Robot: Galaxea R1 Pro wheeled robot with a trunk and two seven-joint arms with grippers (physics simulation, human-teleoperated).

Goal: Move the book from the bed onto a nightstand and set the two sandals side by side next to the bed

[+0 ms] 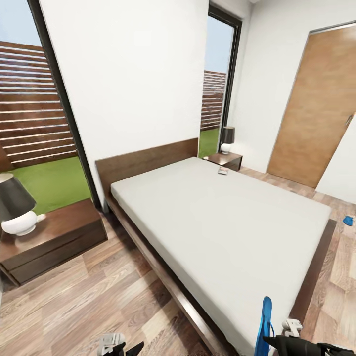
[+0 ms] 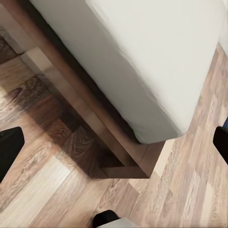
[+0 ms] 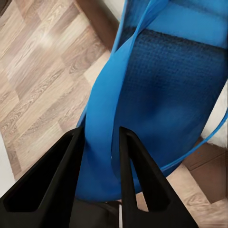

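**Right gripper clamped on a sandal at the foot corner of the bed**

The bed [image 1: 222, 217] fills the centre of the head view, its dark frame edge running from mid-left down to the lower centre; a broad strip of open plank floor [image 1: 94, 301] lies at lower left between that edge and the near nightstand [image 1: 54, 242], which carries a lamp [image 1: 17, 207]; a second nightstand [image 1: 226, 159] stands in the upper centre just beyond the mattress's far corner, a smaller lamp [image 1: 227, 139] on it; the book [image 1: 223, 170] lies on the mattress close to that far corner.

At bottom right the right gripper [image 3: 99, 142] has both fingers closed on a blue sandal [image 3: 156, 104], held upright over the bed's near corner; the other sandal [image 1: 348, 220] lies on the floor at the right edge, apart from the bed frame; a wooden door [image 1: 316, 109] occupies the upper right.

The left gripper [image 2: 114, 142] has its jaws spread wide and holds nothing, above the mattress corner and bare floor.
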